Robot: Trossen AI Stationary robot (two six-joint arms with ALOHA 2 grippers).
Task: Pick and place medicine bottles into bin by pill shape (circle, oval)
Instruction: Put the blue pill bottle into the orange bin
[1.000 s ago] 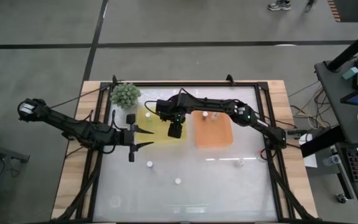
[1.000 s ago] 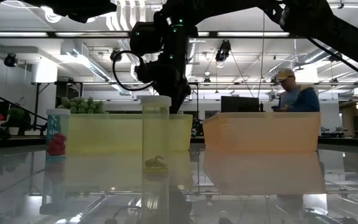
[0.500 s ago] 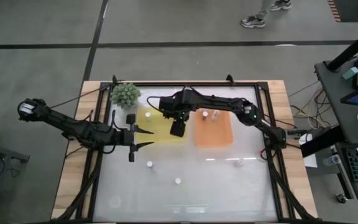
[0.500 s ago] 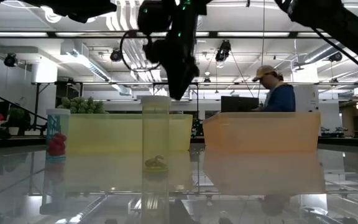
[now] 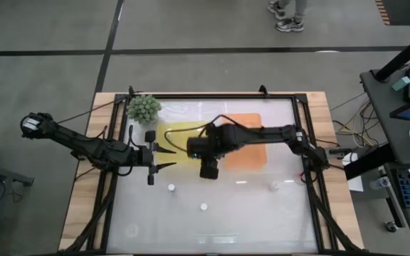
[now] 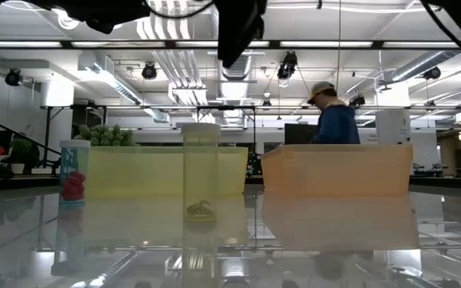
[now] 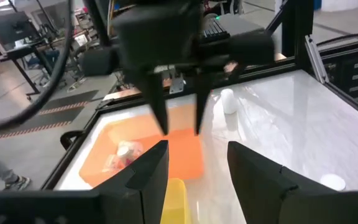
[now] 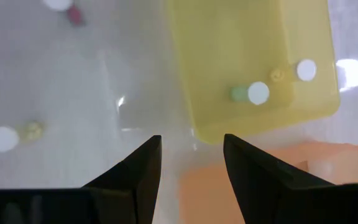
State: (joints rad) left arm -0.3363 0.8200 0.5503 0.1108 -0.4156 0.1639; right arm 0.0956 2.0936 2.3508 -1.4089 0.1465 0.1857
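Observation:
Small pale bottles with white caps stand on the table: one [image 5: 171,188] and another [image 5: 203,207] toward the near edge, one [image 5: 274,186] at the right. Three bottles [image 8: 258,93] lie in the yellow tray, and some [image 7: 123,152] in the orange tray [image 5: 246,155]. My right gripper [image 5: 206,173] hangs open and empty above the table, just in front of the yellow tray's near right corner [image 8: 190,140]. My left gripper [image 5: 169,156] is open and empty, left of the right gripper.
A green spiky plant [image 5: 143,108] stands at the far left corner. In the low view a bottle with a yellow-green pill [image 6: 201,172] stands in front, and one with red pills [image 6: 74,172] at the left. A person [image 6: 334,120] stands in the room behind the table.
My right gripper has risen and gone from above the yellow tray toward the table's near edge, past the tray's front wall. The bottles and my left arm have kept still. The person behind the table has walked to the left.

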